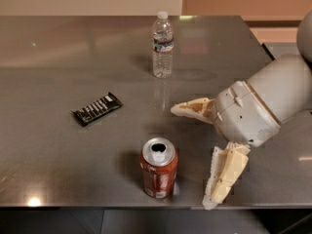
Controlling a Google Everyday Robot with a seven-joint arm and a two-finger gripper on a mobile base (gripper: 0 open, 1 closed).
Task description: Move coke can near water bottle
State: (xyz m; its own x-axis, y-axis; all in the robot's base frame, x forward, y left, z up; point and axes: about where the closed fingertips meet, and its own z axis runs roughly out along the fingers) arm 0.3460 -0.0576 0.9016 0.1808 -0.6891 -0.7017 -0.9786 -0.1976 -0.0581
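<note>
The tool (190, 157) hangs low over the right side of the table (58, 57), and its two cream fingers are spread wide apart. One finger (191, 108) points left toward the middle of the table. The other (222, 177) angles down toward the front edge. The jaws grip nothing.

Just left of that lower finger stands the coke can (158, 168), upright, close to the front edge, its silver top showing the dark opening. A narrow strip of bare table shows between can and finger, so there is no contact.

Far back, well apart from the can, the water bottle (162, 45) stands upright with its white cap on. Off to the left, between the two in depth, lies a flat black snack bar wrapper (97, 108), set at a slant.
</note>
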